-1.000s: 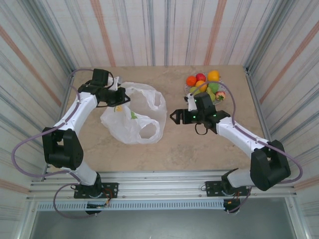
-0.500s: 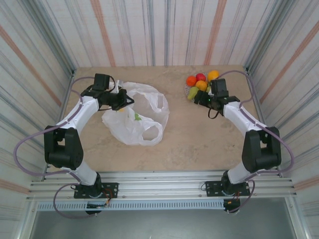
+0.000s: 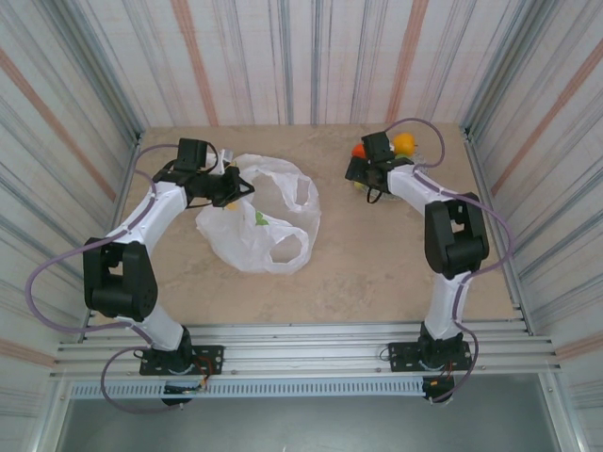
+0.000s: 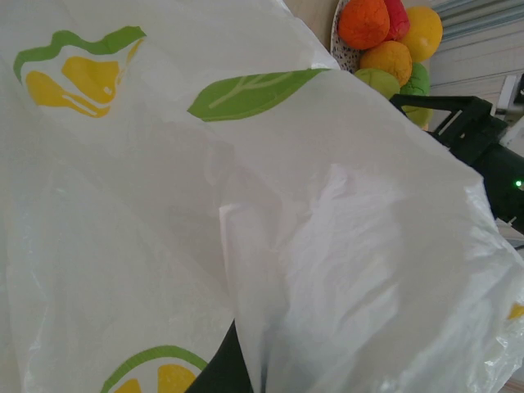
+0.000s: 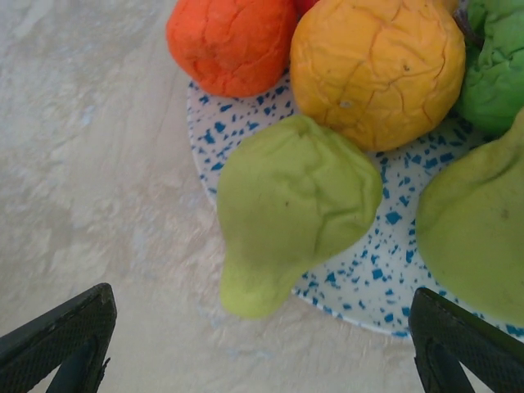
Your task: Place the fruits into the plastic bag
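Observation:
The fruits lie heaped on a speckled plate point(image 5: 372, 282) at the far right of the table. In the right wrist view a green pear point(image 5: 295, 201) hangs over the plate's rim, with an orange ball point(image 5: 233, 41), a yellow-orange ball point(image 5: 377, 70) and a second green pear point(image 5: 475, 237) around it. My right gripper point(image 5: 262, 352) hovers open just above this pear, one finger on each side, touching nothing. The white plastic bag point(image 3: 264, 221) with lemon prints lies at the left. My left gripper point(image 3: 229, 188) is shut on its upper edge, and bag film point(image 4: 164, 205) drapes over the left wrist view.
Striped walls close in the table on three sides. The plate sits near the back right corner point(image 3: 462, 132). Bare tabletop point(image 3: 367, 254) lies between bag and plate. From the left wrist the fruit pile point(image 4: 389, 45) and the black right gripper point(image 4: 463, 131) show beyond the bag.
My right arm has swung from the middle of the table back over the plate and now hovers low over the green pear. The left gripper has kept hold of the bag, barely moving.

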`<state>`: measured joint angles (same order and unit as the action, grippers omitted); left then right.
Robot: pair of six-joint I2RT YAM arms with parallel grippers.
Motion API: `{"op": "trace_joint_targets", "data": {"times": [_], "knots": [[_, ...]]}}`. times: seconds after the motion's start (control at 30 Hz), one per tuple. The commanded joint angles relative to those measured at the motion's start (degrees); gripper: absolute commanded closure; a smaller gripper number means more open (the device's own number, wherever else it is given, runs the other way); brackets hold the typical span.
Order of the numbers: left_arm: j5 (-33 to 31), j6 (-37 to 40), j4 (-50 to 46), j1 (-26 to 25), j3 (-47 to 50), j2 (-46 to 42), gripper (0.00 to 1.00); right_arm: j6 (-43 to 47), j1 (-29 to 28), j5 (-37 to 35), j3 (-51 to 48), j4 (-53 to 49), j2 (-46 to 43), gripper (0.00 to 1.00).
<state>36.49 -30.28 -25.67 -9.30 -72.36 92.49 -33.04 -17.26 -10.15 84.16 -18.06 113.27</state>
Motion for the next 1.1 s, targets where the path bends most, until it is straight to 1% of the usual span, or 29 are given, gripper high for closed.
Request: {"op": "trace_joint_targets", "data": {"times": [0.0,0.13,0.27,0.57,0.77,1.07], "knots": [[1.52,-0.52,0.49,0.6,0.59,-1.17,1.0,-2.45,-0.77,-6.08,3.89,-3.63,3.44,0.06],[2.45,-0.98,1.13,0.84,0.81,-1.33,1.0,-2.3,-1.25,-8.1,6.54,-4.38,6.74,0.05],[3.09,-1.35,1.46,1.17,0.81,-1.36,1.0,-1.87,-1.14,-8.66,9.29,-5.32,9.61,0.06],[4.77,-1.97,2.03,1.4,0.9,-1.17,1.0,-1.33,-0.67,-9.11,14.0,-6.81,14.52,0.09],[5.08,-1.97,2.12,1.48,0.83,-1.17,1.0,-1.33,0.02,-8.03,15.76,-7.25,16.53,0.17],[5.43,-1.97,2.12,1.48,0.73,-1.08,1.0,-0.15,0.58,-6.82,15.82,-7.15,15.93,0.31]]}}
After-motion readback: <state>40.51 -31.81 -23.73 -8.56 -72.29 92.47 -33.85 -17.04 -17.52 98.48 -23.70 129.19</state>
